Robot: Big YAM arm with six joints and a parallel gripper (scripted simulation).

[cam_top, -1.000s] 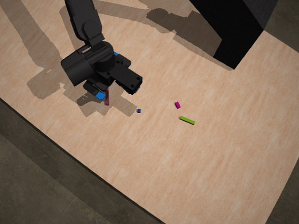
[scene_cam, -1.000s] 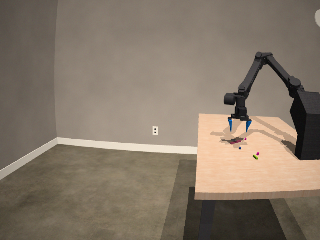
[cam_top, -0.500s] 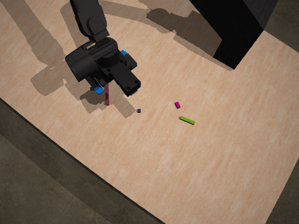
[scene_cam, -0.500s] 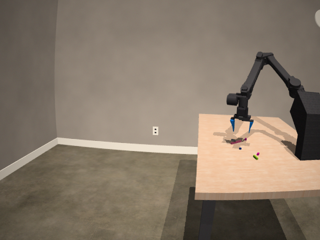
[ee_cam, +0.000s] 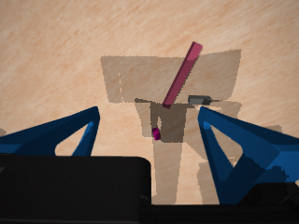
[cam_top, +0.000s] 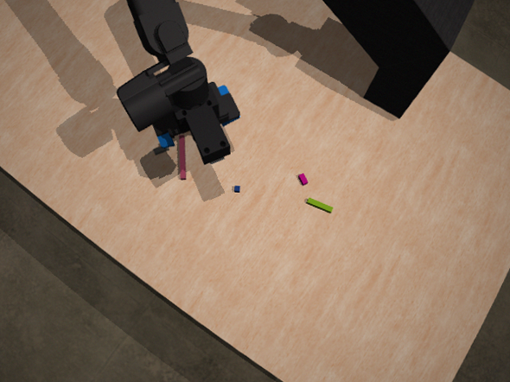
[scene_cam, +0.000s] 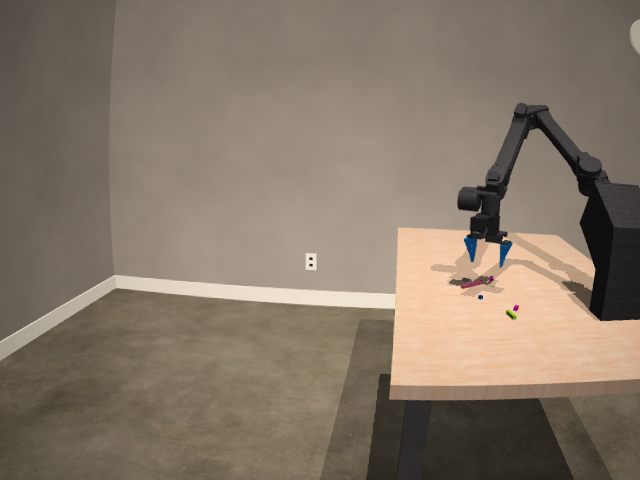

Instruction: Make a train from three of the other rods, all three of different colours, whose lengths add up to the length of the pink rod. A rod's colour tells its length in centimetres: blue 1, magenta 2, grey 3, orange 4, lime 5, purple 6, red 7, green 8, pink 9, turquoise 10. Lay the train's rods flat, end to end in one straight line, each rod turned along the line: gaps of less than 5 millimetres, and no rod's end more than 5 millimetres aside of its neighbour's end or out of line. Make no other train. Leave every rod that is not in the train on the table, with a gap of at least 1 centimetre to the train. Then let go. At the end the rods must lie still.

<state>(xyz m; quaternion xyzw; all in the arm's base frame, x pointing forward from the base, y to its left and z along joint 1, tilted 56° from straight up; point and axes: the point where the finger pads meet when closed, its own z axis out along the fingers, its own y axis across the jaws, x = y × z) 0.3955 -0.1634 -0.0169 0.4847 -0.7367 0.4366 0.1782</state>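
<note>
My gripper (cam_top: 197, 129) (scene_cam: 486, 264) (ee_cam: 149, 112) is open and empty, above the table. The pink rod (cam_top: 182, 160) (scene_cam: 471, 284) (ee_cam: 182, 76) lies flat below it, slanted ahead of the fingertips in the wrist view. A grey rod (cam_top: 160, 150) (ee_cam: 199, 100) lies beside it in shadow. One magenta rod (scene_cam: 491, 278) (ee_cam: 156, 134) lies between the fingers' lines in the wrist view, hidden in the top view. A blue rod (cam_top: 237, 189) (scene_cam: 480, 297) lies alone. Another magenta rod (cam_top: 302, 179) (scene_cam: 515, 307) lies near the lime rod (cam_top: 319, 205) (scene_cam: 510, 314), apart and turned differently.
The black arm mount (cam_top: 411, 64) (scene_cam: 617, 258) stands at the table's side. The wooden table (cam_top: 330, 278) (scene_cam: 439, 356) has its long edge beyond the pink and grey rods in the top view. Arm shadows darken the area around those rods.
</note>
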